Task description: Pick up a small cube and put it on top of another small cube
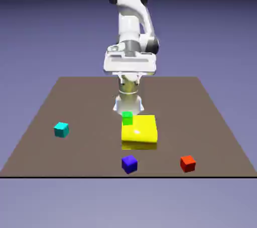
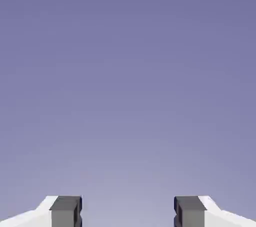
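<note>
the hand [image 2: 128, 212] is wide open with nothing between its fingers. on the surface [image 1: 90, 106], the red cube [image 1: 187, 163] sits near the front edge at the exterior view's right, well apart from the cyan cube [image 1: 61, 130] at the exterior view's left.

The white jointed robot arm [image 1: 134, 11] hangs folded at the exterior view's upper middle. In the hand view, the two-fingered white gripper with grey tips [image 2: 128, 212] stands open, fingertips at bottom left and bottom right.
</note>
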Controlling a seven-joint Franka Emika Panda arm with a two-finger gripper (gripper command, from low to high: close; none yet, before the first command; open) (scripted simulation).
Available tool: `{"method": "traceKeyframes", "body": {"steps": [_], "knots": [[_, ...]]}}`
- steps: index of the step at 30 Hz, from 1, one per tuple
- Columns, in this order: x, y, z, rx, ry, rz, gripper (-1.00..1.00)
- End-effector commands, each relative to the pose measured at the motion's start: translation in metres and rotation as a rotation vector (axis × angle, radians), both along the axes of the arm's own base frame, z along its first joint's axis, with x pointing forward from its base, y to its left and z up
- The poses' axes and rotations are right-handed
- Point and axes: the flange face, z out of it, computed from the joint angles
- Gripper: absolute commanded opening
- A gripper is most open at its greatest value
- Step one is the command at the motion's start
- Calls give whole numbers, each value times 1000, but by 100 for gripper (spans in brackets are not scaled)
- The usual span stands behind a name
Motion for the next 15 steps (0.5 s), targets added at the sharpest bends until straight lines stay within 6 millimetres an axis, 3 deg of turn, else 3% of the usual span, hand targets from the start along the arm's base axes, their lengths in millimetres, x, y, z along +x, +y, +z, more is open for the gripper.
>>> {"method": "traceKeyframes", "body": {"steps": [1,8,15], "knots": [[7,7,-6,14,9,4,0],[46,61,-57,85,81,37,0],[65,120,-124,102,157,80,0]]}}
